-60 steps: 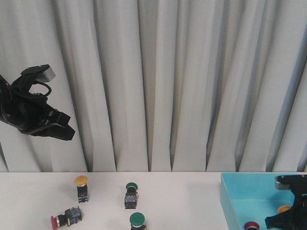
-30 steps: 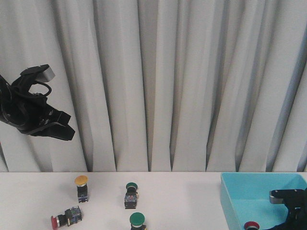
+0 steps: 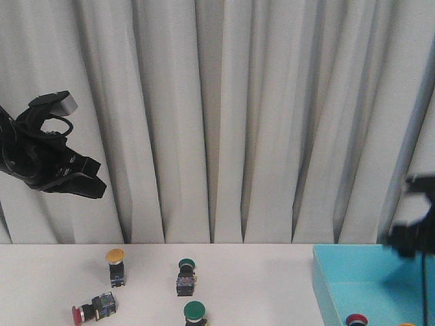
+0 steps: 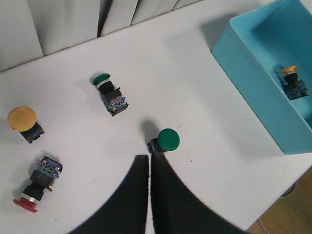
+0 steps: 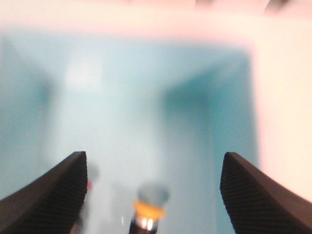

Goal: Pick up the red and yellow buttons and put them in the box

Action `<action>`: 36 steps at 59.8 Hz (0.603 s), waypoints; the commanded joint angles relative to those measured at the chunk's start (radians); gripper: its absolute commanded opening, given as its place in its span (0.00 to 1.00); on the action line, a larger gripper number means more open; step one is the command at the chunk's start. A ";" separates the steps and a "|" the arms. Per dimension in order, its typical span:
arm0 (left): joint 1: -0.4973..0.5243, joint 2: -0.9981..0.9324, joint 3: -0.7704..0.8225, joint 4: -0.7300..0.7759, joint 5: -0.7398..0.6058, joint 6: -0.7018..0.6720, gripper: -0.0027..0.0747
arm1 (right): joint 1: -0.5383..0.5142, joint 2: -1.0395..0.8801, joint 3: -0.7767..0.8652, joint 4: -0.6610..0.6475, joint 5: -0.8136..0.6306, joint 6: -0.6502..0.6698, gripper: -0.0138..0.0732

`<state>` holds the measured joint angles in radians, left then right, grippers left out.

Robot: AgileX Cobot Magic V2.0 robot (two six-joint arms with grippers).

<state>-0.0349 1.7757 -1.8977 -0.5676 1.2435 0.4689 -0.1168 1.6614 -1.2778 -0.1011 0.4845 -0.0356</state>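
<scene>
The right end effector [image 5: 152, 190] is spread wide above the box [image 3: 333, 285]. A yellow button [image 5: 147, 210] sits inside. The left end effector [image 4: 148, 163] is pressed together, high over the desk [image 4: 195, 87].

Bright, even light with soft shadows; the right wrist view is blurred, the others sharp.

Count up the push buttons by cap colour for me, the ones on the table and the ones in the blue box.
Red: 2, one lying on the table, one in the box
Yellow: 2, one on the table, one in the box
Green: 2, both on the table
Total: 6 buttons, 4 on the table and 2 in the box
</scene>
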 commanded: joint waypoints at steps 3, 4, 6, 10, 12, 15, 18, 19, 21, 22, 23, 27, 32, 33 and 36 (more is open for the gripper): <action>0.002 -0.050 -0.029 -0.085 -0.051 -0.010 0.04 | -0.002 -0.199 -0.103 0.071 -0.052 -0.012 0.72; 0.002 -0.050 -0.029 -0.095 -0.051 -0.010 0.04 | -0.002 -0.214 -0.107 0.079 -0.055 -0.015 0.71; 0.002 -0.050 -0.029 -0.114 -0.051 -0.010 0.04 | -0.001 -0.252 -0.116 0.094 -0.064 -0.016 0.69; 0.002 -0.050 -0.029 -0.151 -0.051 -0.010 0.04 | -0.001 -0.330 -0.122 0.116 -0.093 -0.034 0.63; 0.002 -0.050 -0.029 -0.170 -0.051 -0.010 0.04 | -0.001 -0.368 -0.122 0.121 -0.103 -0.049 0.59; 0.002 -0.050 -0.029 -0.186 -0.051 -0.010 0.04 | -0.001 -0.418 -0.122 0.127 -0.107 -0.084 0.50; 0.002 -0.050 -0.029 -0.187 -0.051 -0.010 0.04 | -0.001 -0.469 -0.122 0.131 -0.108 -0.126 0.38; 0.002 -0.050 -0.029 -0.187 -0.051 -0.010 0.04 | -0.001 -0.480 -0.122 0.132 -0.108 -0.137 0.35; 0.002 -0.050 -0.029 -0.187 -0.052 -0.010 0.04 | -0.001 -0.512 -0.122 0.134 -0.108 -0.167 0.26; 0.002 -0.050 -0.029 -0.187 -0.054 -0.010 0.04 | -0.001 -0.521 -0.122 0.135 -0.107 -0.174 0.23; 0.002 -0.050 -0.029 -0.187 -0.057 -0.010 0.04 | -0.001 -0.534 -0.122 0.136 -0.107 -0.183 0.16; 0.002 -0.050 -0.029 -0.187 -0.063 -0.010 0.04 | -0.001 -0.563 -0.122 0.149 -0.113 -0.198 0.14; 0.002 -0.050 -0.029 -0.192 -0.062 -0.010 0.04 | -0.001 -0.583 -0.122 0.160 -0.118 -0.198 0.15; 0.002 -0.050 -0.029 -0.194 -0.061 -0.010 0.04 | -0.001 -0.583 -0.122 0.160 -0.118 -0.198 0.15; 0.002 -0.050 -0.029 -0.194 -0.061 -0.010 0.04 | -0.001 -0.583 -0.122 0.158 -0.122 -0.198 0.15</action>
<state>-0.0349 1.7757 -1.8977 -0.6993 1.2212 0.4689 -0.1168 1.0918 -1.3715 0.0525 0.4404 -0.2208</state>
